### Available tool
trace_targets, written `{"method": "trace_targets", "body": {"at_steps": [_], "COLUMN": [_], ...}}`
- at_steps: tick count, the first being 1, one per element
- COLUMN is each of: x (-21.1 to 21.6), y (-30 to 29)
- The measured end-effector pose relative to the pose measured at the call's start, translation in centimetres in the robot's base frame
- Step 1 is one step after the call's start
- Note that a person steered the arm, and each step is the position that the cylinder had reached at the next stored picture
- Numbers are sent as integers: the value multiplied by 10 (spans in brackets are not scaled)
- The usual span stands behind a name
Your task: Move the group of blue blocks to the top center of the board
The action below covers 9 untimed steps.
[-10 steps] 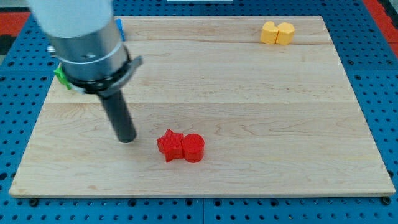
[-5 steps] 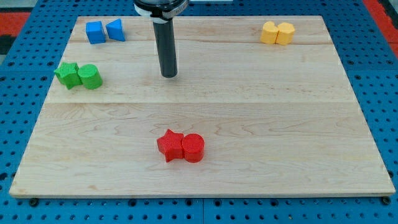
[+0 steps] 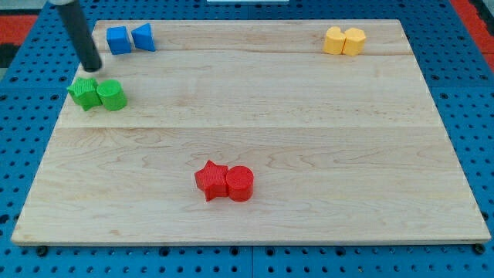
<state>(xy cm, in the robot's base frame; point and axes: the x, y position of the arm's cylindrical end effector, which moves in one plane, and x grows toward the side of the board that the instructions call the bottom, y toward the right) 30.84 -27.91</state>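
Two blue blocks sit side by side at the view's top left of the wooden board [image 3: 324, 139]: a blue cube [image 3: 118, 40] and, just right of it with a small gap, a blue wedge-like block [image 3: 143, 36]. My tip [image 3: 93, 67] is at the board's left edge, just left of and below the blue cube and just above the green blocks. It touches no block.
A green star [image 3: 82, 93] and a green cylinder [image 3: 111, 95] sit together at the left. A red star [image 3: 211, 181] and a red cylinder [image 3: 240, 184] sit at the bottom middle. Two yellow blocks [image 3: 344, 40] sit at the top right.
The rod moved from the board's lower left up to the top middle, then left to the board's left edge beside the blue blocks. No block has moved.
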Motion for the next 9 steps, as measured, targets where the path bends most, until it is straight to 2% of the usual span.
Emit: {"method": "trace_targets", "body": {"at_steps": [1, 3, 4, 9], "x": [-46, -62, -67, -79], "y": [-12, 52, 52, 172]}}
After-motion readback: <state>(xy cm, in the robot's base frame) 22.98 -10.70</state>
